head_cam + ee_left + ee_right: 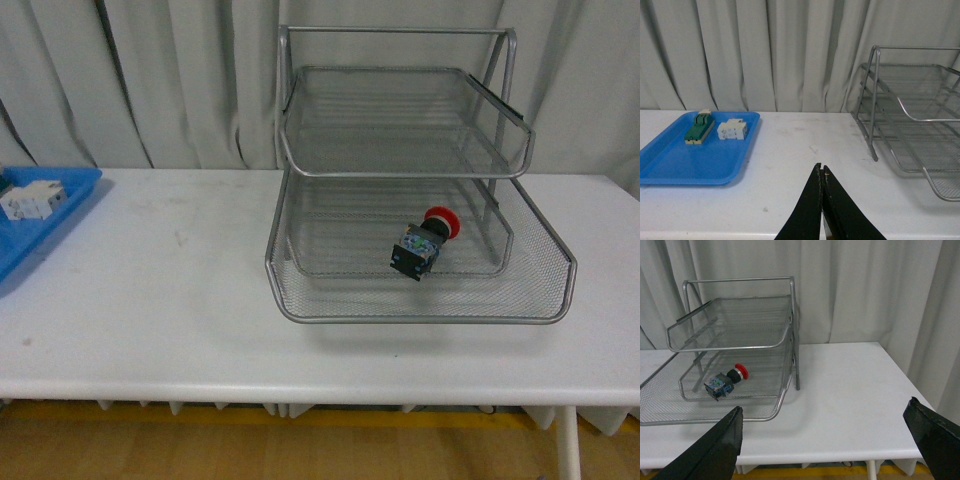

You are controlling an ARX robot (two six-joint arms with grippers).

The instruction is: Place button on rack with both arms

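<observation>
The blue tray point(72, 186) runs off the front view's left edge, so only part of it and of the white block point(32, 200) shows. In the left wrist view the rack point(872, 100) is cut by the frame, and the left gripper point(822, 172) shows only its fingers' ends. The markings on the body of the button point(425, 241) are too small to read.

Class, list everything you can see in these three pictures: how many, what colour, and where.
button: 1, red cap on black body, inside the rack, below its top tier
rack: 1, silver mesh, on the table, right of centre
blue tray: 1, blue, at the table's left edge
switch: 1, green and cream, in the blue tray
block: 1, white, beside the switch
table: 1, white
curtain: 1, pale grey, behind the table
left gripper: 1, black, shut
right gripper: 1, black, open
</observation>
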